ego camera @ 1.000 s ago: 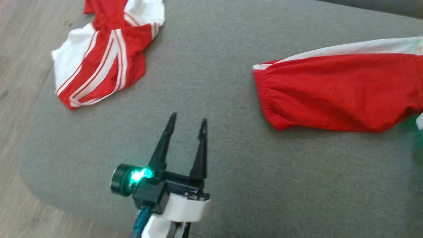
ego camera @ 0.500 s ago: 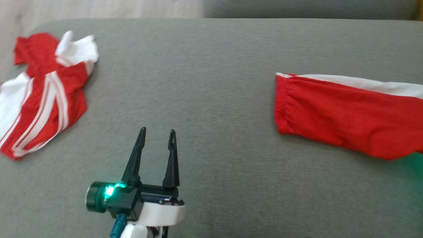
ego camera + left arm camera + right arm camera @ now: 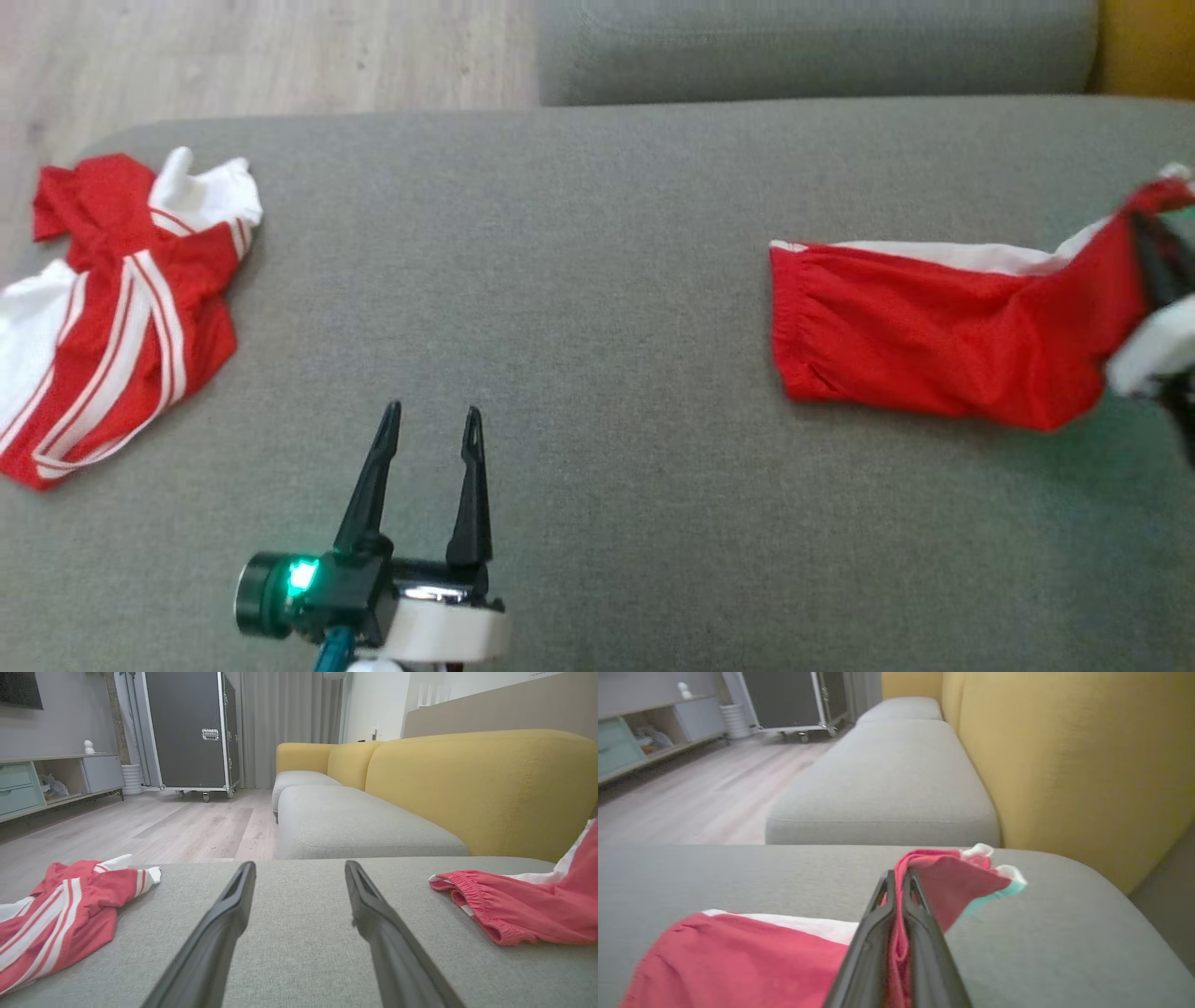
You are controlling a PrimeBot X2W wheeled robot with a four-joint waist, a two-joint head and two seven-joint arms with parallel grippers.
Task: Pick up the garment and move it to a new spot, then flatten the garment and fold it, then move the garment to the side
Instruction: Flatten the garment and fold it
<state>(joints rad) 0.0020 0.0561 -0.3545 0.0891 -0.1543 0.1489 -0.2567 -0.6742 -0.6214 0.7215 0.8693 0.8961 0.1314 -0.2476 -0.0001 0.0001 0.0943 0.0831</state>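
The garment (image 3: 924,345) is a red pair of shorts with a white side stripe, lying on the right of the grey cushion (image 3: 607,280). Its right end is lifted off the cushion. My right gripper (image 3: 1144,224) is shut on that raised end; the right wrist view shows the fingers of this gripper (image 3: 899,873) pinching red cloth (image 3: 738,961) between them. My left gripper (image 3: 432,411) hovers open over bare cushion at the lower centre, well left of the garment. In the left wrist view the left gripper (image 3: 300,865) holds nothing, and the garment's (image 3: 528,905) elastic waistband lies to the right.
A second crumpled red garment with white stripes (image 3: 121,308) lies at the cushion's left edge. Beyond are another grey seat cushion (image 3: 812,47), a yellow sofa back (image 3: 467,779), wooden floor (image 3: 261,56) and a black wheeled case (image 3: 187,728).
The head camera has swung, shifting the whole picture. My right gripper has come into view holding the garment's right end lifted, and the cloth now bunches shorter. The left gripper stays open.
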